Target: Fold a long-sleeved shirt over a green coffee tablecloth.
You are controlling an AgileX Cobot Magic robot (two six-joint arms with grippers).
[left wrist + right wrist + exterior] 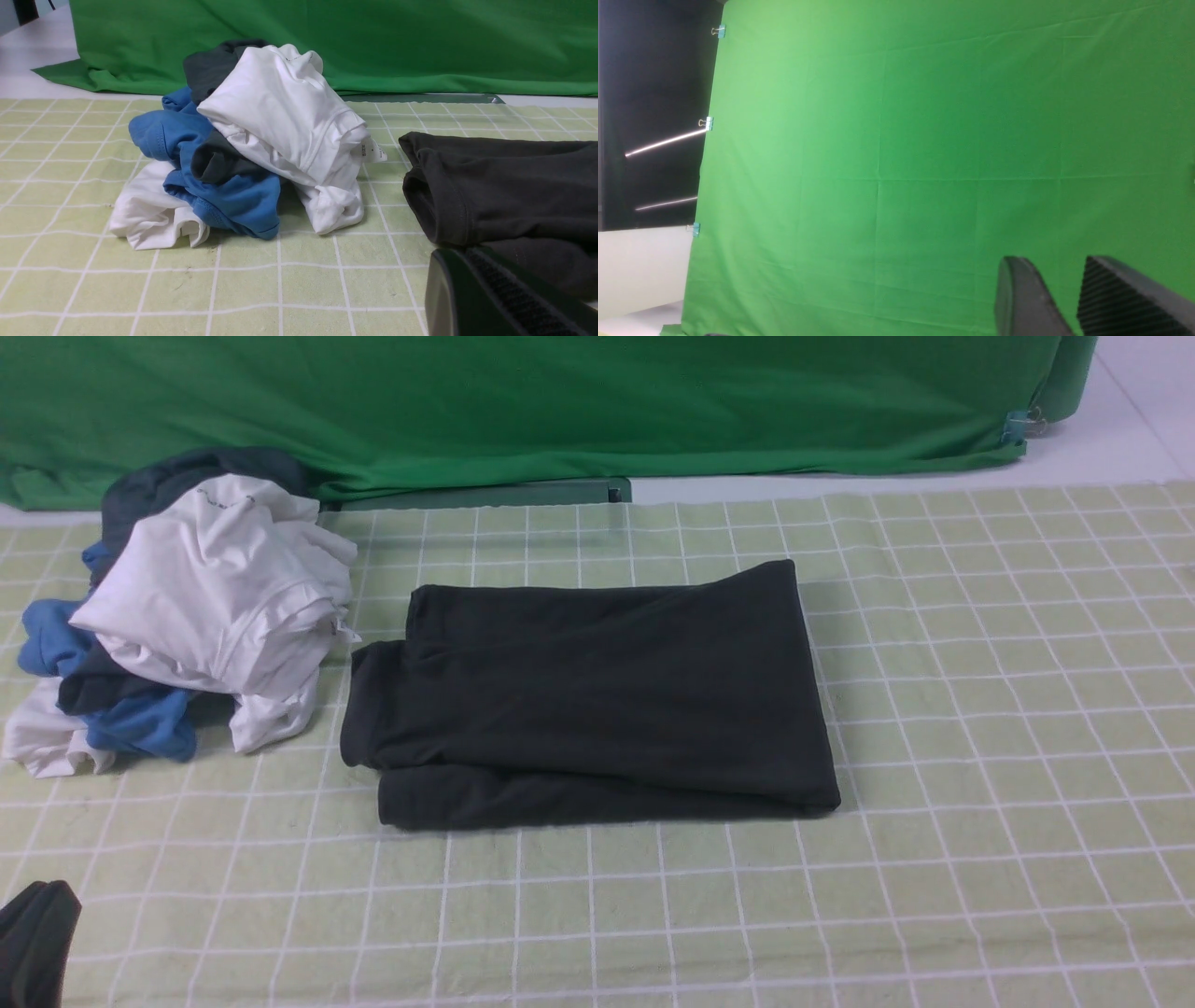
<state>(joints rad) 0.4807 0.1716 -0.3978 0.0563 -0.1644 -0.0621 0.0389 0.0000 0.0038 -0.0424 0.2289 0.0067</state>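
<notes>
The long-sleeved shirt (597, 691) lies folded into a black rectangle in the middle of the green coffee tablecloth (980, 709), a cuffed edge sticking out on its left side. No print shows. My left gripper (42, 915) sits low at the near left corner, apart from the shirt, shut on nothing. In the left wrist view its dark tip (460, 252) stands just before the shirt's edge (509, 186) over the tablecloth (70, 186). My right gripper (1048, 261) is outside the front view; it faces the green backdrop, open, with nothing between its fingers.
A heap of white, blue and dark garments (205, 607) lies on the cloth left of the shirt, also in the left wrist view (261, 135). A plain deep-green backdrop (560, 401) hangs along the far edge, held with clips (706, 123).
</notes>
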